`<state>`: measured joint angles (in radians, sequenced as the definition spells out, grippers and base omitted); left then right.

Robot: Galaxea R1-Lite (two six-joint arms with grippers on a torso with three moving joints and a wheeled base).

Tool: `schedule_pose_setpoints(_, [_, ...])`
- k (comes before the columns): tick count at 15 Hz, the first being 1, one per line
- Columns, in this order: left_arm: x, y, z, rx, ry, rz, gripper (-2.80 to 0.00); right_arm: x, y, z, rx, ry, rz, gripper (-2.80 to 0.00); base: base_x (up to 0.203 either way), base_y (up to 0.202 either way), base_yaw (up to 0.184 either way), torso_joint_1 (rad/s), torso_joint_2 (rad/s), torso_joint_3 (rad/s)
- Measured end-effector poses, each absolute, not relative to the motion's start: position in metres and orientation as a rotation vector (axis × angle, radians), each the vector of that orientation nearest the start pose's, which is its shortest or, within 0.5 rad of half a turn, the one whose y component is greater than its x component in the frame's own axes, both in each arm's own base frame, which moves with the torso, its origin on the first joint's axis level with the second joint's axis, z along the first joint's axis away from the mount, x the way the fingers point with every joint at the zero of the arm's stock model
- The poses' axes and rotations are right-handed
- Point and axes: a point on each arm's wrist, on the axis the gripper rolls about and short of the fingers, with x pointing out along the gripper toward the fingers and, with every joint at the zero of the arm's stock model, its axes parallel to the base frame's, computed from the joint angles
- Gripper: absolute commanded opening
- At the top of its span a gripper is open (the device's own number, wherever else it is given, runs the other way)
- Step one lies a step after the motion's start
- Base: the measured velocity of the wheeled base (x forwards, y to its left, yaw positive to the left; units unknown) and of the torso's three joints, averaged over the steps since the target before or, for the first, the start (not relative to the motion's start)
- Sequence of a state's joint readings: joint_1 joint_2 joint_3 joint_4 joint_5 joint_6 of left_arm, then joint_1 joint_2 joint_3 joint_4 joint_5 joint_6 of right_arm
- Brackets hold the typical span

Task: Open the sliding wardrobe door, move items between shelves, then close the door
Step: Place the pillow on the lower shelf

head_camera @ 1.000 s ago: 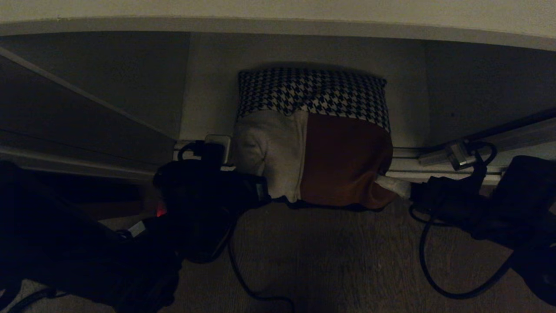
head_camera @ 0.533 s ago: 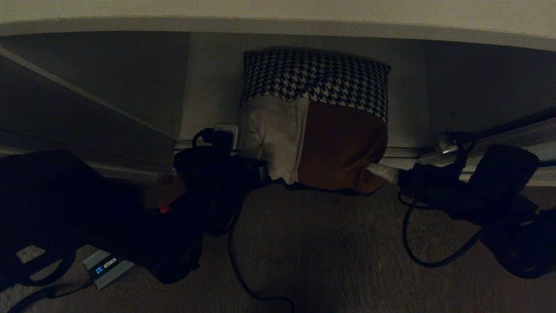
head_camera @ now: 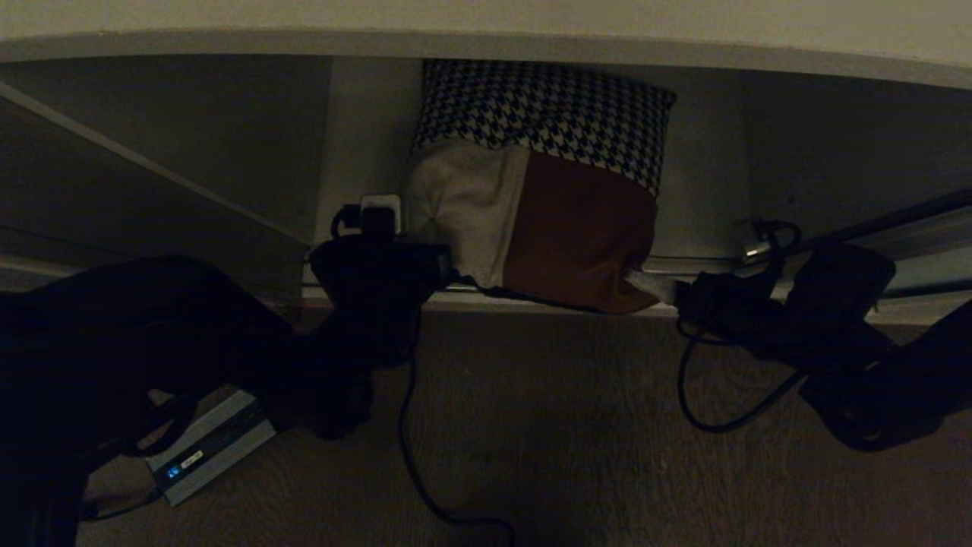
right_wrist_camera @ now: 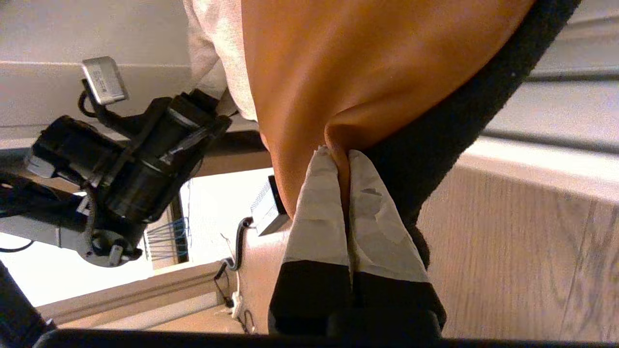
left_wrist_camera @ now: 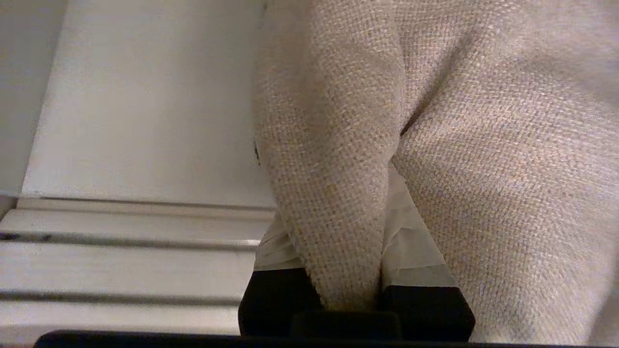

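The patchwork cushion (head_camera: 531, 197), in houndstooth, beige and rust-brown, lies on the wardrobe's bottom shelf (head_camera: 364, 152), its near edge over the door track. My left gripper (head_camera: 449, 272) is shut on the beige corner, where a fold of cushion (left_wrist_camera: 483, 145) fills the left gripper (left_wrist_camera: 338, 227) above the pale shelf (left_wrist_camera: 145, 106). My right gripper (head_camera: 651, 285) is shut on the rust-brown corner. In the right wrist view the cushion's (right_wrist_camera: 362, 63) rust-brown skin is pinched in the right gripper (right_wrist_camera: 338, 157). The sliding wardrobe door (head_camera: 91, 213) stands slid aside at the left.
An upper shelf's front edge (head_camera: 486, 45) runs above the cushion. The metal door track (head_camera: 714, 266) crosses the opening. On the wooden floor lie a small grey box with a blue light (head_camera: 205, 448) and black cables (head_camera: 410, 456).
Both grippers have pushed forward with the cushion, which has slid deeper onto the bottom shelf; its houndstooth end now reaches under the upper shelf's edge.
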<state>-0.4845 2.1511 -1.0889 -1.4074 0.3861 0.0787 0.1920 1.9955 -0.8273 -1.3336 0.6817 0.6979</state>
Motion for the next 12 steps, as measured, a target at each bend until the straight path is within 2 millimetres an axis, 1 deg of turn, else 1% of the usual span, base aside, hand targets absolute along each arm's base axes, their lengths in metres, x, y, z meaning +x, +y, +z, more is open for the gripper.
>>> schedule_pose_setpoints(2, [0.374,-0.186,0.169,-0.070,-0.322,-0.073,-2.80,0.356,0.078,0.159,0.606,0.129,0.883,-2.80,0.000,0.000,0.000,0.000,0.00,0.000])
schedule_pose_setpoints(4, [0.377,-0.186,0.166,-0.067,-0.318,-0.064,-2.80,0.361,0.076,0.157,0.607,0.125,0.875,-2.80,0.000,0.000,0.000,0.000,0.00,0.000])
schedule_pose_setpoints(7, [0.377,-0.186,0.159,-0.063,-0.303,-0.042,-2.80,0.369,0.076,0.158,0.611,0.134,0.868,-2.80,0.000,0.000,0.000,0.000,0.00,0.000])
schedule_pose_setpoints(12, [0.372,-0.184,0.150,-0.056,-0.296,-0.035,-2.80,0.374,0.077,0.166,0.608,0.105,0.868,-2.80,0.000,0.000,0.000,0.000,0.00,0.000])
